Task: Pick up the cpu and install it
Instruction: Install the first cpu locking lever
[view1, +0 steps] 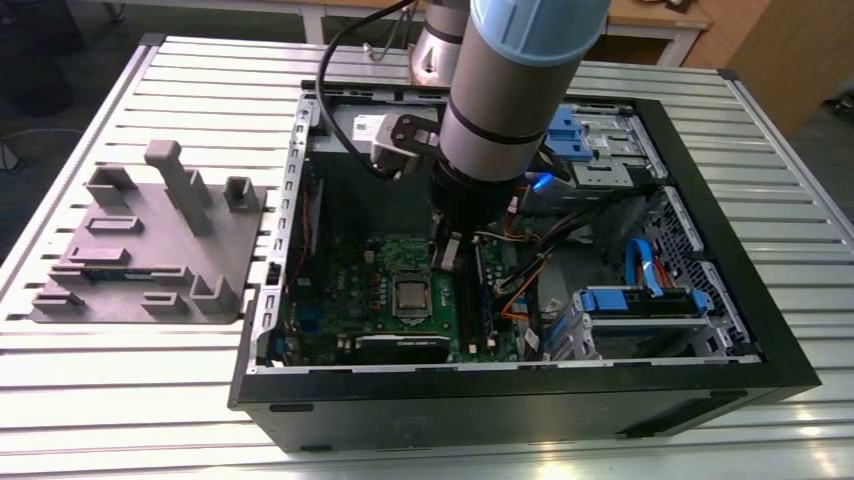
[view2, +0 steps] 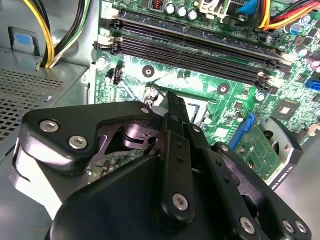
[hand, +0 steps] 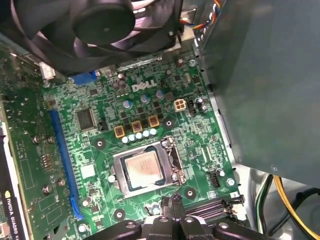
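Black metal links and bolts make up the gripper (view2: 172, 107), which hangs inside the open computer case (view1: 747, 330) above the green motherboard (hand: 165, 105). In the second wrist view its fingers (view2: 175, 112) appear drawn together into one narrow tip, with nothing visible between them; the tip itself is partly hidden, so the closure is judged from that view alone. In the first wrist view the gripper's tip (hand: 170, 202) sits just beside the edge of the socket frame (hand: 172, 160), not over its centre.

The cpu (hand: 144, 167) lies flat within that frame, its silver-grey top facing up and level with the board. In the exterior view the cpu (view1: 411, 294) shows as a pale square near the middle of the motherboard, close to the arm's (view1: 501, 120) lower end. It is apart from the gripper.

Long dark memory slots (view2: 200, 47) run across the board just beyond the fingers. A black fan (hand: 102, 22) hangs over the board's far side. Yellow cables (view2: 42, 35) run along the case wall.

On the exterior view's left, a grey fixture block (view1: 140, 250) stands on the slatted metal table (view1: 120, 400), right beside the case.
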